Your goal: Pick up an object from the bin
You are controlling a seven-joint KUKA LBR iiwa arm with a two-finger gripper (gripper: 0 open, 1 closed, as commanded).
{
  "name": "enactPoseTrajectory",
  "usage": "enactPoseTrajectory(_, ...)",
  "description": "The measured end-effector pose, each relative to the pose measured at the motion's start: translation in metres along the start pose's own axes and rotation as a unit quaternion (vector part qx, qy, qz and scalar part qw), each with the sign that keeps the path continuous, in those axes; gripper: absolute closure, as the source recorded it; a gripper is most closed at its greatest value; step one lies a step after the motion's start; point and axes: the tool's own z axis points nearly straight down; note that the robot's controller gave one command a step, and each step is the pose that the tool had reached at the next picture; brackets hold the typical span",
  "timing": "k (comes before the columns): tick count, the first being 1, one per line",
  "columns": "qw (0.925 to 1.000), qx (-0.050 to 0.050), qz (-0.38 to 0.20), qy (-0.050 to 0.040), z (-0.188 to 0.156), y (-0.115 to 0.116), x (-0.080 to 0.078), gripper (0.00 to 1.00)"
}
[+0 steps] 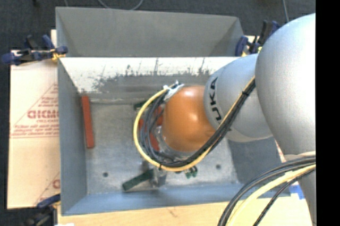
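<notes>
The gripper [158, 176] is hanging low over the bin [74, 166] floor, right at the right-hand end of a dark green stick [135, 182] that is lying flat and slanting. The orange cover [183, 118] and the looped cables [139, 129] on the wrist are getting in the way, so I cannot tell how far open the gripper is or whether it has hold of anything.

The likeliest trouble, as I am judging it, is the stick being taken by its very end. It would then be tipping and sliding out as it is lifted, or scraping toward the bin's front wall just beyond it. A small green piece [191, 170] is sitting near the stick's right end, past the gripper, and could be getting nudged or caught along with it. A red thing [153, 141], partly hidden, is lying behind the stick under the cables. A long red bar [87, 121] is lying well apart, back and left of the stick, out of harm's way.
</notes>
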Motion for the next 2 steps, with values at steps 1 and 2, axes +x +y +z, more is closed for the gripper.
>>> enactPoseTrajectory(1, 0.9999, 0.002, 0.011, -0.0006, -0.046, -0.026, -0.005, 1.0)
enactPoseTrajectory(2, 0.9999, 0.002, 0.013, -0.0041, -0.168, -0.003, -0.058, 1.0)
